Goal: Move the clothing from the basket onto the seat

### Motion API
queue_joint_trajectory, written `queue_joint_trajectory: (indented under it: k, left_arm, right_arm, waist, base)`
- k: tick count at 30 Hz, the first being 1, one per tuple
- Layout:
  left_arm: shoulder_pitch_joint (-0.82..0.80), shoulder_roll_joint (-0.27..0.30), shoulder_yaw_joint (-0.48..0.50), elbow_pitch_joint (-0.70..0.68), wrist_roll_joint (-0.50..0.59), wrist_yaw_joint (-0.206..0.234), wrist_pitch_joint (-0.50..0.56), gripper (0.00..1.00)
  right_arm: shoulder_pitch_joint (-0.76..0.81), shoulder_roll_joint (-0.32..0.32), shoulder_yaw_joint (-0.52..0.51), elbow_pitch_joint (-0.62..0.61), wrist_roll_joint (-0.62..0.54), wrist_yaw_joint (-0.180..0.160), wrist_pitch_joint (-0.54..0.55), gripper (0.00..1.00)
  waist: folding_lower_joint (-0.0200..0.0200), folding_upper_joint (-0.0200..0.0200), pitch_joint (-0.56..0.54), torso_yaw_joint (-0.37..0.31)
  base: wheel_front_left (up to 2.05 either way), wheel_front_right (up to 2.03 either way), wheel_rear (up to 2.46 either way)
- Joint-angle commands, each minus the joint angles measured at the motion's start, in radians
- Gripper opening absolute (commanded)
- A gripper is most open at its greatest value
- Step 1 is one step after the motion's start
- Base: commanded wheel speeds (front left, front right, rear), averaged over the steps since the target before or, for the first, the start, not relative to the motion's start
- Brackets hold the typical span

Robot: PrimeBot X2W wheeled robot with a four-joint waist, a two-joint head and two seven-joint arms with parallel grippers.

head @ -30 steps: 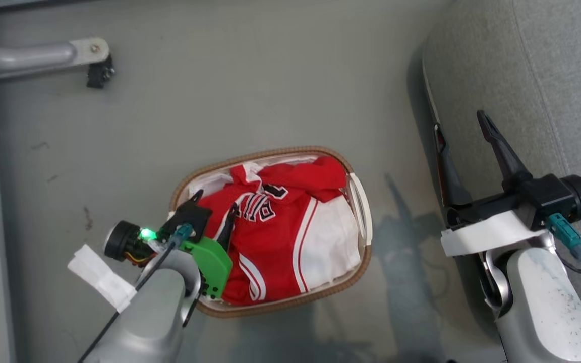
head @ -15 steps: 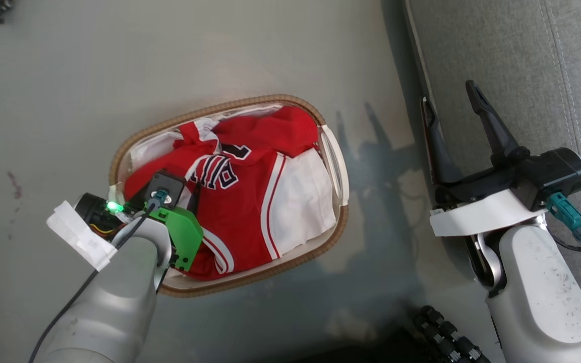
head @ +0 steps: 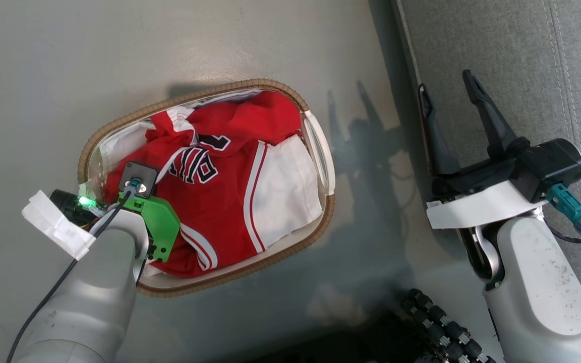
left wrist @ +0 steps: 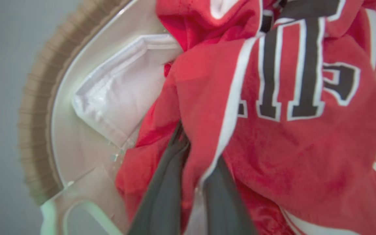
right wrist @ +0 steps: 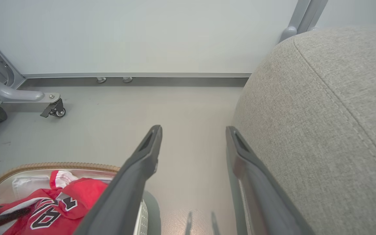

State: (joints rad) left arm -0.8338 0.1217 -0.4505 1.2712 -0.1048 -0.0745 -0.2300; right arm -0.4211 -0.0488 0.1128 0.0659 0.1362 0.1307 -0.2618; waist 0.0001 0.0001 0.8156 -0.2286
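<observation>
my left end effector [left wrist: 198, 143] is pinched on a fold of the red white-striped sports clothing [head: 220, 201], all lying in the small oval white plastic basket with brown woven rim [head: 250, 84]. my right end effector [head: 446, 83] is open beside the large grey fabric seat [head: 522, 60]. nothing on it yet.

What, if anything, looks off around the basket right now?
Nothing stands out. The basket sits upright on the floor, the clothing crumpled inside it with nothing spilled over the rim. The left gripper pinches a red fold; the right gripper hangs open by the seat.
</observation>
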Motion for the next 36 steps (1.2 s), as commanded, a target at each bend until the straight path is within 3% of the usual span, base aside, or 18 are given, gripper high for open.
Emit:
queue_joint_trajectory:
  k: [1,15,25,36]
  left_arm:
    - [-0.009,0.007,0.001,0.005,-0.004,0.000,0.003,0.00]
    - [0.083,-0.038,0.004,-0.062,-0.059,-0.027,-0.037,0.00]
    - [0.198,-0.045,-0.044,-0.340,-0.025,-0.039,-0.035,0.00]
    - [0.278,-0.012,-0.079,-0.595,0.012,-0.046,-0.035,0.00]
  right_arm:
    - [-0.007,-0.003,0.002,0.006,0.005,0.000,-0.005,1.00]
    - [0.044,-0.003,-0.013,0.044,-0.041,0.000,-0.005,1.00]
    - [0.132,-0.003,-0.027,0.086,-0.108,0.000,-0.005,1.00]
    - [0.256,-0.003,-0.030,0.130,-0.117,0.000,-0.005,1.00]
  waist:
    - [-0.0001,-0.0001,-0.007,0.000]
    - [-0.0001,-0.0001,-0.165,0.056]
    - [-0.0001,-0.0001,-0.384,0.135]
    - [-0.0001,-0.0001,-0.633,0.163]
  base:
    - [0.00,0.00,0.00]
    - [0.00,0.00,0.00]
    - [0.00,0.00,0.00]
    - [0.00,0.00,0.00]
